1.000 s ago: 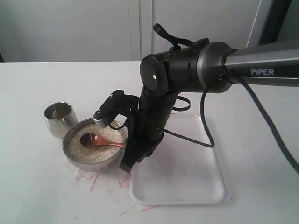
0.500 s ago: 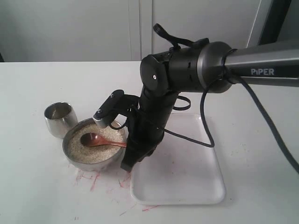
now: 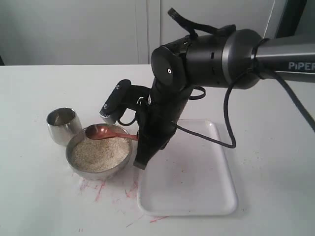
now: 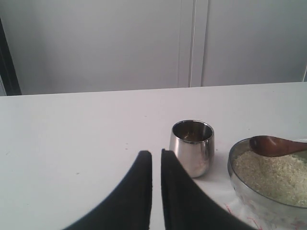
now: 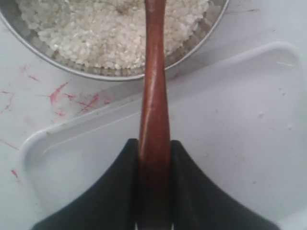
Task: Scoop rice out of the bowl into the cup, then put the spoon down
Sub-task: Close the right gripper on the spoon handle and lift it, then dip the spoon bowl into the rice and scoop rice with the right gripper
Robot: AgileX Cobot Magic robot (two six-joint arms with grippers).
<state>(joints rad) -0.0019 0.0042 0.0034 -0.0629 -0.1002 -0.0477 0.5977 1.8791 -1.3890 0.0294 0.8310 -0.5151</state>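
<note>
The steel bowl (image 3: 78, 164) holds a bed of off-white rice (image 3: 101, 151). Just left of it stands the steel cup (image 3: 63, 125). My right gripper (image 3: 140, 140) is shut on the handle end of the wooden spoon (image 3: 101, 132), whose scoop hovers over the bowl's far rim, clear of the grains. The scoop looks empty. In the right wrist view the spoon (image 5: 154, 96) runs from the gripper (image 5: 154, 143) out over the rice (image 5: 110, 28). My left gripper (image 4: 156, 153) hangs partly open and empty, short of the cup (image 4: 192, 146) and the bowl (image 4: 240, 184).
A white tray (image 3: 197, 187) lies right of the bowl, under my right arm. Red scribble marks (image 3: 98, 189) stain the table in front of the bowl. The right arm's black body and cable rise over the tray.
My right gripper has risen, lifting the spoon's scoop out of the rice to above the bowl's far rim. Bowl and cup have stayed put.
</note>
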